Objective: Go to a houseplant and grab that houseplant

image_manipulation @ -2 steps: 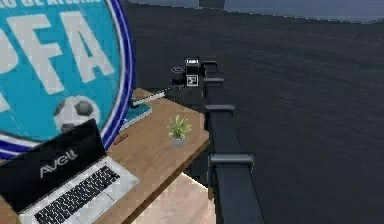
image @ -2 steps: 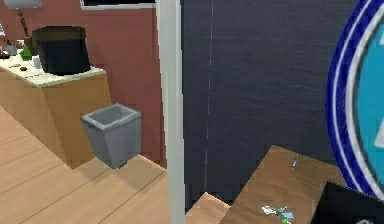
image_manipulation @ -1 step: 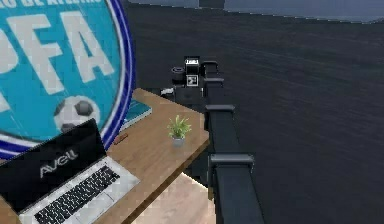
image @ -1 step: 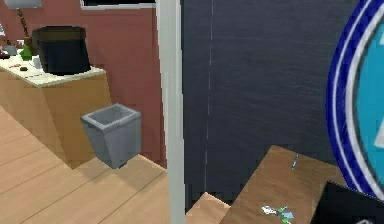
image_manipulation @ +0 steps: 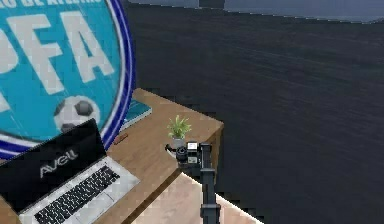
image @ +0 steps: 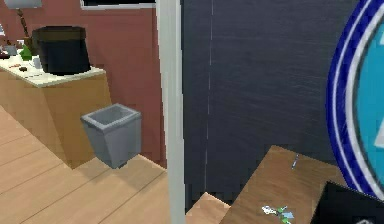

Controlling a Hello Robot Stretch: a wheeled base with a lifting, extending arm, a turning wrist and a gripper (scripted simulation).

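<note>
The claw [image_manipulation: 188, 153] hovers at the corner of the wooden desk [image_manipulation: 146, 150]. The small green houseplant [image_manipulation: 179, 127] stands on the desk just beyond the claw, a touch to its left. I cannot tell how the fingers stand, nor whether the claw holds anything. Further left of the claw lies an open laptop [image_manipulation: 65, 182], with a round blue sign [image_manipulation: 60, 60] behind it.

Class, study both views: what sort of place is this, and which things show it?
Probably a home office or study: a wooden desk carries an open laptop and a small potted houseplant, and a grey waste bin stands by a counter.
</note>
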